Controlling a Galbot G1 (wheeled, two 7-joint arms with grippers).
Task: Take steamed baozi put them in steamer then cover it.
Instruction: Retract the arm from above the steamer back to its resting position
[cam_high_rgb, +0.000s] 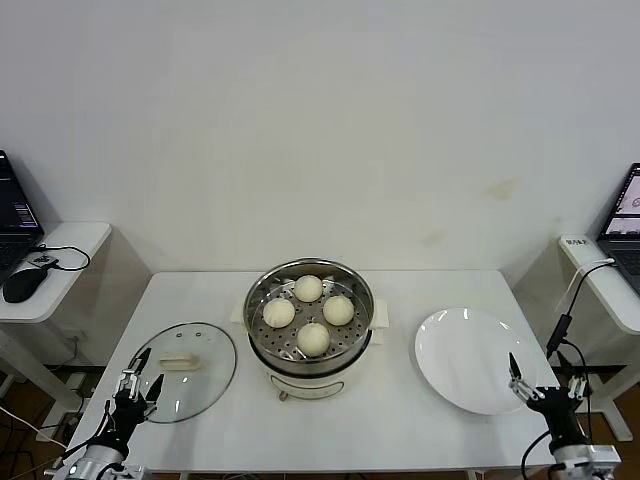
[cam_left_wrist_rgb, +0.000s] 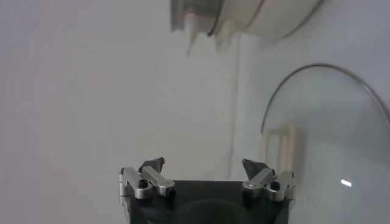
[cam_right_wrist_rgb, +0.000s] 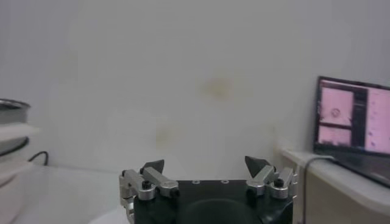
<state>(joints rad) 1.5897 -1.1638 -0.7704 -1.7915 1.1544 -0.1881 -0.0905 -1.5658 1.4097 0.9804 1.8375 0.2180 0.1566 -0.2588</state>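
Several cream-white baozi (cam_high_rgb: 308, 288) lie in the steel steamer (cam_high_rgb: 357, 289) on its cream pot base at the table's middle. The glass cover (cam_high_rgb: 215, 365) with its cream bar handle (cam_high_rgb: 181, 362) lies flat on the table to the steamer's left. It also shows in the left wrist view (cam_left_wrist_rgb: 329, 140), with the steamer's base (cam_left_wrist_rgb: 274, 15) beyond it. My left gripper (cam_high_rgb: 138, 376) is open and empty at the cover's near left rim. My right gripper (cam_high_rgb: 532, 380) is open and empty at the near right edge of the white plate (cam_high_rgb: 460, 350).
Side tables flank the work table. The left one holds a laptop and a black mouse (cam_high_rgb: 22, 285). The right one holds a laptop (cam_right_wrist_rgb: 353, 115) with cables hanging down.
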